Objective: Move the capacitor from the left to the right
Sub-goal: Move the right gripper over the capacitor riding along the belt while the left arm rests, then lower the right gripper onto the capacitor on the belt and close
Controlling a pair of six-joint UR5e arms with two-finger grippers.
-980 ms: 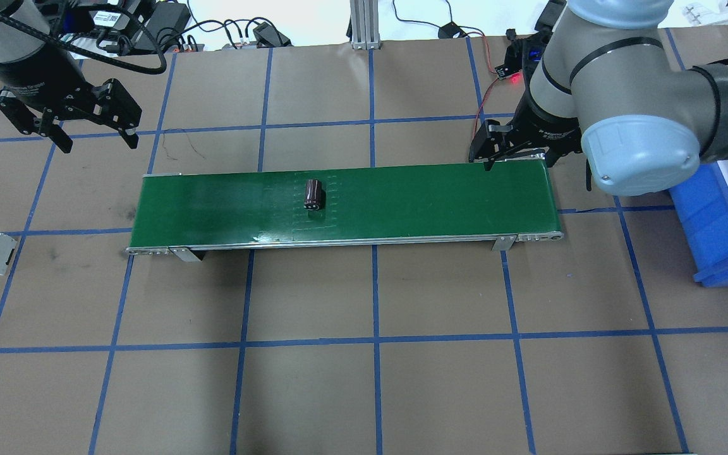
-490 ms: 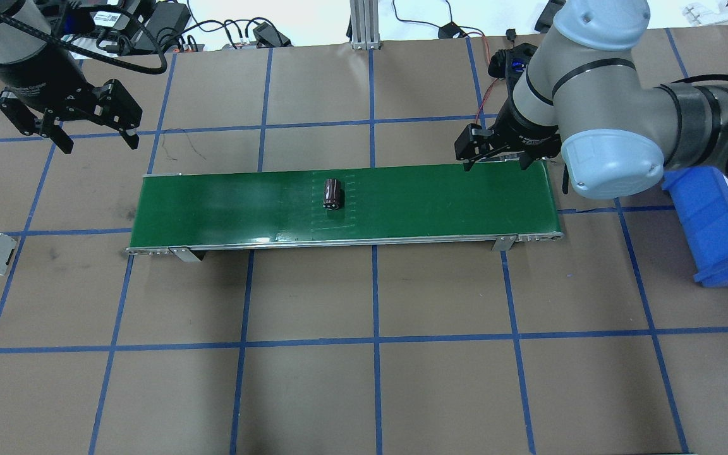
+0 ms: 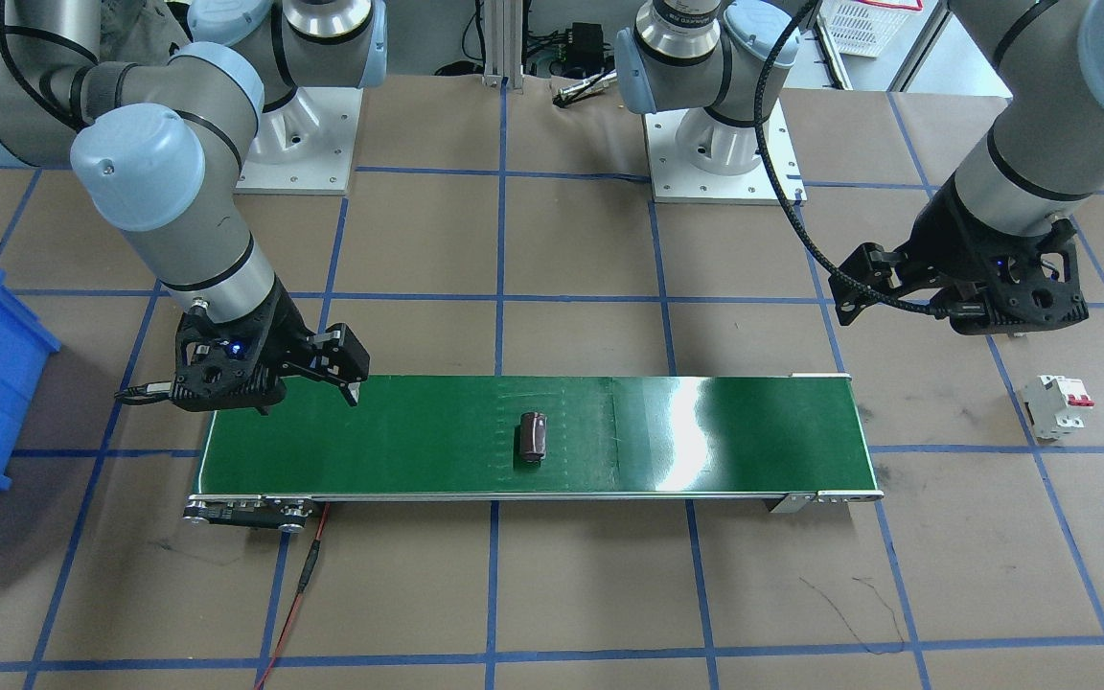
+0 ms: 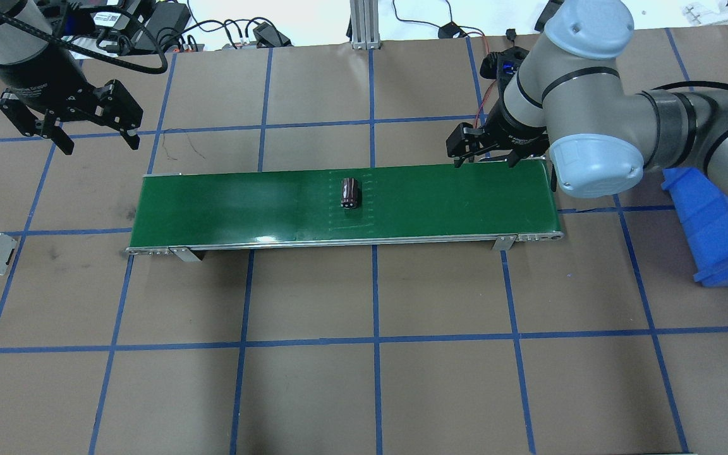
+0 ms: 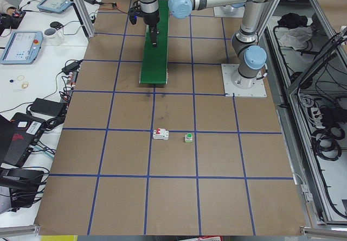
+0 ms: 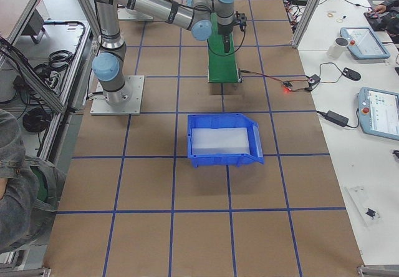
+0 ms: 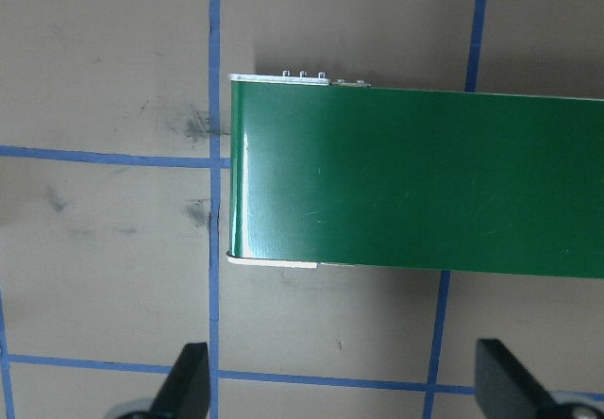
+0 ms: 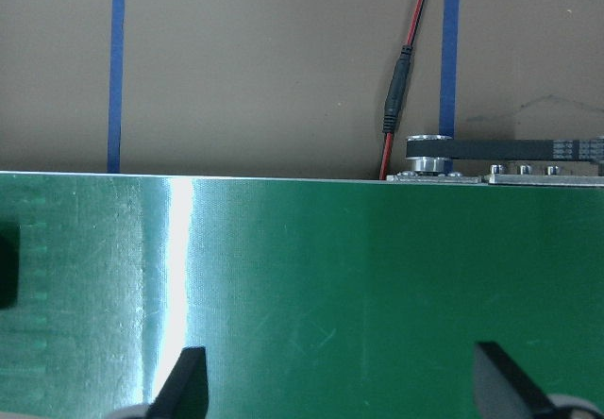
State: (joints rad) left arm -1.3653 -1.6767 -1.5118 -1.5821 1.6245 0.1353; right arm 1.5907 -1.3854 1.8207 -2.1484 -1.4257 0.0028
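While the capacitor (image 4: 350,193) lies on the belt (image 4: 225,202), left pincer (image 4: 100,146) and right pincer (image 4: 485,163) gape wide — blue bin (image 6: 218,160) white-lined.

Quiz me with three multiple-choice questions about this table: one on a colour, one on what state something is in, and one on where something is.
1. What colour is the bin?
A) red
B) blue
C) yellow

2. How is the right gripper?
A) shut on something
B) shut and empty
C) open and empty

3. Where is the capacitor?
A) in the bin
B) lying on the green belt, near its middle
C) held in the right gripper

Answers:
1 B: its walls are plainly blue in the overhead view.
2 C: the right wrist view shows its fingers wide apart with only belt between them.
3 B: the small dark cylinder lies on the belt with nothing touching it.
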